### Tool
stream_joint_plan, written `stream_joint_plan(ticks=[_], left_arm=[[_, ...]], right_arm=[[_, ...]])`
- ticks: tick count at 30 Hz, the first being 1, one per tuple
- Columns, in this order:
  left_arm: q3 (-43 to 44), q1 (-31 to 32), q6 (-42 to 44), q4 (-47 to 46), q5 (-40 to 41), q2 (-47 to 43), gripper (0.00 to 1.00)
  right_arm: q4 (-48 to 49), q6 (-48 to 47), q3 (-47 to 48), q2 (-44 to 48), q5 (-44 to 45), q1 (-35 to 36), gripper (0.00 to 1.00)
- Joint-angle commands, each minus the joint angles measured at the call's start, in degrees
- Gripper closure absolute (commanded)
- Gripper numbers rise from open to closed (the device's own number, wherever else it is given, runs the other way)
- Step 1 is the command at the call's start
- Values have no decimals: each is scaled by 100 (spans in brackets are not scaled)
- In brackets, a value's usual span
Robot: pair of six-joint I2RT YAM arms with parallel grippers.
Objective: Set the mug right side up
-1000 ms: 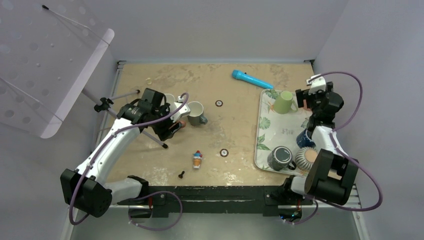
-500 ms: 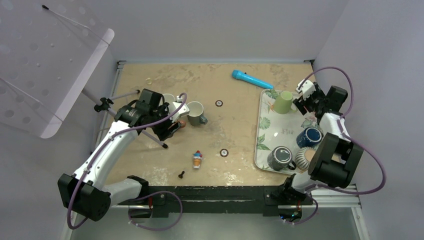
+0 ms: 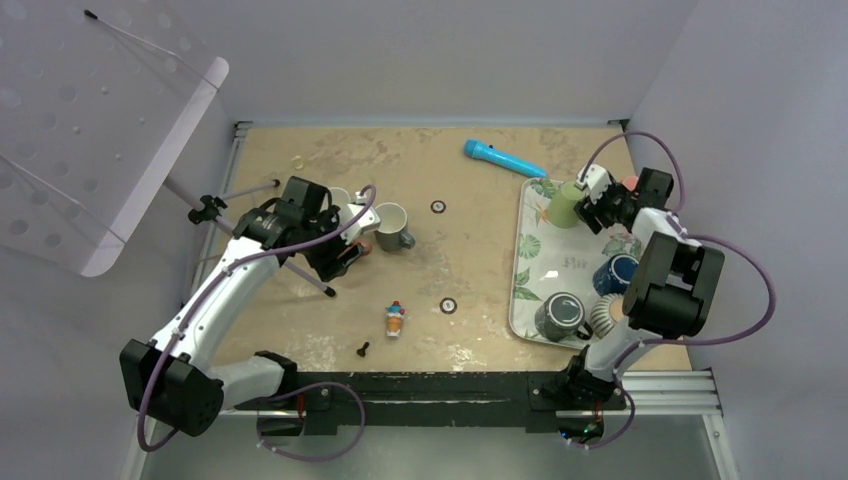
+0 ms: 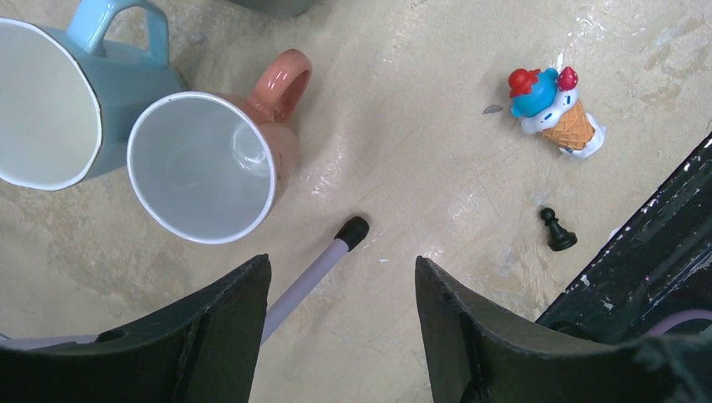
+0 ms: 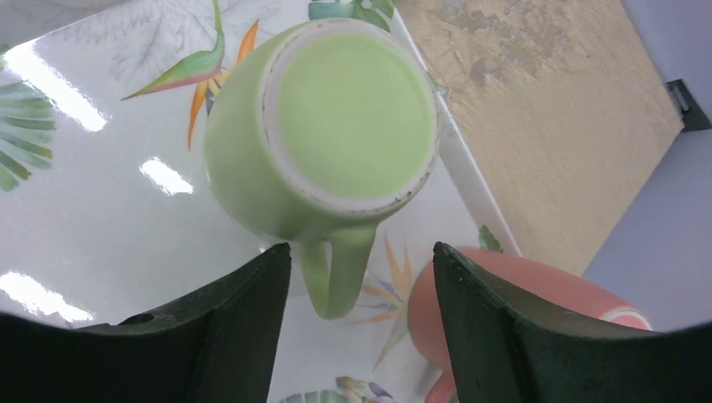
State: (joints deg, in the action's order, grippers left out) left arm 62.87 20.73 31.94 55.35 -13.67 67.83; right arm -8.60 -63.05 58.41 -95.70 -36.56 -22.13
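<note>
While green mug (image 5: 353, 117) sits base-up: rigid, glossy, likely slippery; take handle (image 5: 336, 281). Right gripper (image 5: 361, 252) wide, nothing held; left gripper (image 4: 340, 262) wide, empty.

Two white-linked arms, left arm (image 3: 215, 295), right arm (image 3: 670, 285), chunky black joint housings, looping purple cables (image 3: 771, 296), matte black curved fingers (image 4: 222, 336)
</note>
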Motion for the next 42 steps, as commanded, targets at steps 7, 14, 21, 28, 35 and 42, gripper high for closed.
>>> stream_joint_plan(ticks=[7,14,21,28,35,42], left_arm=[[285,-18,-188,-27,33,76,32],[424,-16,-161,163,-162,34,32],[1418,-22,-205,932,-1639,-195,20],[3247,-30,-1286,1247,-3588,-346,13],[3889,-34,-3795,-73,-4533,-372,8],[3290,-60,-6292,-2139,-4867,-239,10]], right_arm=[[-683,-238,880,-528,-163,196,83],[-593,-317,1025,38,-252,578,100],[1709,1463,652,1738,-534,1287,100],[3899,3513,-258,3566,-355,2829,100],[6224,5182,-1222,4278,-30,4821,100],[6947,5709,-1151,3985,345,5967,100]])
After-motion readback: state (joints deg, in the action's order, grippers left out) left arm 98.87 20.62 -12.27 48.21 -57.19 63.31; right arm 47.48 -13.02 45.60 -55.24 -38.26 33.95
